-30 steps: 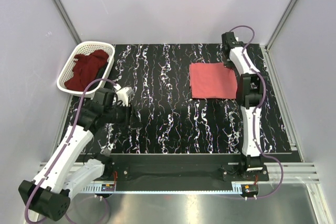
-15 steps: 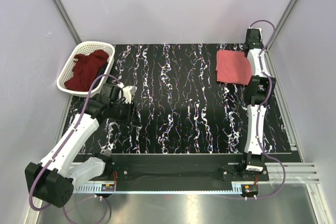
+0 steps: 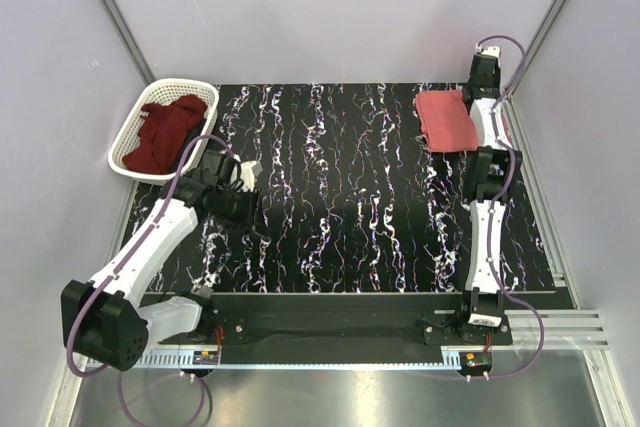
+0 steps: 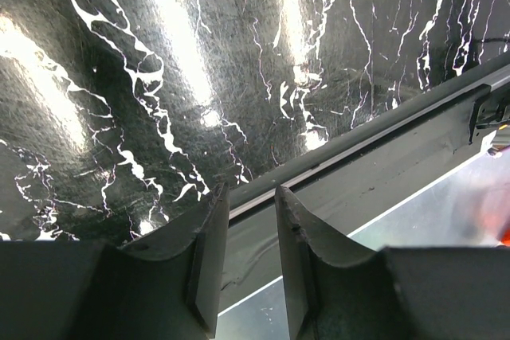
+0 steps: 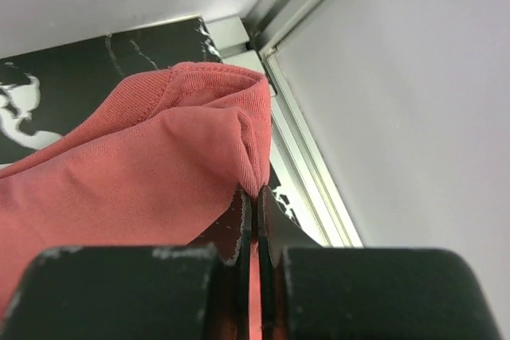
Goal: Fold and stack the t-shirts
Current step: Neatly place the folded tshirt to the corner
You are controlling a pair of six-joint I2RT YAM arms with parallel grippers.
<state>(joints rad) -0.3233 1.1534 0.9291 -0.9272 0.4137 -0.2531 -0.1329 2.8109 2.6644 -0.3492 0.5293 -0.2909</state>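
While the right gripper [image 5: 256,197] is pinching the folded-looking salmon-pink t-shirt [image 3: 447,119] at the far right corner, the maroon t-shirt [image 3: 165,132] is lying crumpled, unfolded, in the far-left basket [image 3: 122,144], and the left gripper [image 4: 252,205] is hovering nearby, part-open and empty.

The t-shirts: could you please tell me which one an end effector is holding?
The salmon-pink t-shirt, pinched by the right end effector; the dark maroon t-shirt lies crumpled in the white basket.

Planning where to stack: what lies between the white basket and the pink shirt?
Only bare black marbled tabletop lies between the basket and the pink shirt, as the top view shows.
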